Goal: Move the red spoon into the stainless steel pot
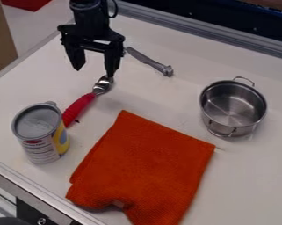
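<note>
the hand (95, 71) is wide open, holding nothing; closing off-centre could catch only the rim of the spoon (79, 107) and swing its handle against the can (39, 134).

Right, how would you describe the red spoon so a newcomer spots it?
Find the orange cloth. Up and left of it in the view lies the spoon, handle beside the can, bowl by the hand. Its red handle sets it apart from the grey knife.

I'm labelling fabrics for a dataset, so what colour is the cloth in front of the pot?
The cloth is bright orange, without a pattern; it shows best in the camera view.
</note>
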Controlling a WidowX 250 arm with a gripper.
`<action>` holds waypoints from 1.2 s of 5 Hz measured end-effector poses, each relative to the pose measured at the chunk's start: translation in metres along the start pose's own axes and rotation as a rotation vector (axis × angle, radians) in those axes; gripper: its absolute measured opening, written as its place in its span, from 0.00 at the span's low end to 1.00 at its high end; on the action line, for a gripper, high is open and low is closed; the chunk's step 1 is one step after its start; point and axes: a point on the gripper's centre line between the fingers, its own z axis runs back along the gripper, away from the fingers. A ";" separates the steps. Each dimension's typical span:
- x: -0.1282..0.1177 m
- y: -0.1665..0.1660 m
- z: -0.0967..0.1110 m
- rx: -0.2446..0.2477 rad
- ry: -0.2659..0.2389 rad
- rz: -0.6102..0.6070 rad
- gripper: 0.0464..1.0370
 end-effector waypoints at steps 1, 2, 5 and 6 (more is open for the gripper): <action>-0.005 0.005 -0.008 0.002 -0.015 -0.006 0.96; -0.014 0.015 -0.018 0.033 -0.013 -0.051 0.96; -0.030 0.011 -0.044 0.053 -0.024 -0.076 0.96; -0.030 0.007 -0.052 0.055 -0.022 -0.086 0.96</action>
